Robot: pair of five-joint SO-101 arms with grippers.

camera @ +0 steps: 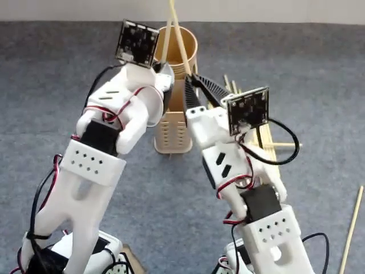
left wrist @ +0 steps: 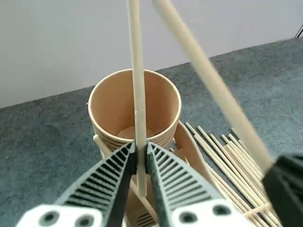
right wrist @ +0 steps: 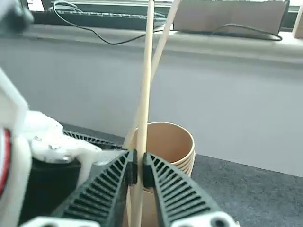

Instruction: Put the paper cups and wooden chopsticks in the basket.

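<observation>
A stack of brown paper cups (camera: pixel 178 50) (left wrist: pixel 135 106) (right wrist: pixel 166 142) stands upright at the far end of the slotted plastic basket (camera: pixel 171 134) (left wrist: pixel 190 151). My left gripper (left wrist: pixel 139 158) (camera: pixel 164 77) is shut on one wooden chopstick (left wrist: pixel 136 71), held upright over the cups. My right gripper (right wrist: pixel 137 168) (camera: pixel 193 85) is shut on a second chopstick (right wrist: pixel 147 71) (camera: pixel 180 37), which leans across the first above the cup mouth. Both grippers hang close together just in front of the cups.
Several loose chopsticks (camera: pixel 265 142) (left wrist: pixel 222 151) lie on the grey carpet to the right of the basket. Another single chopstick (camera: pixel 351 231) lies near the right edge. A pale wall (left wrist: pixel 71 42) rises behind the cups.
</observation>
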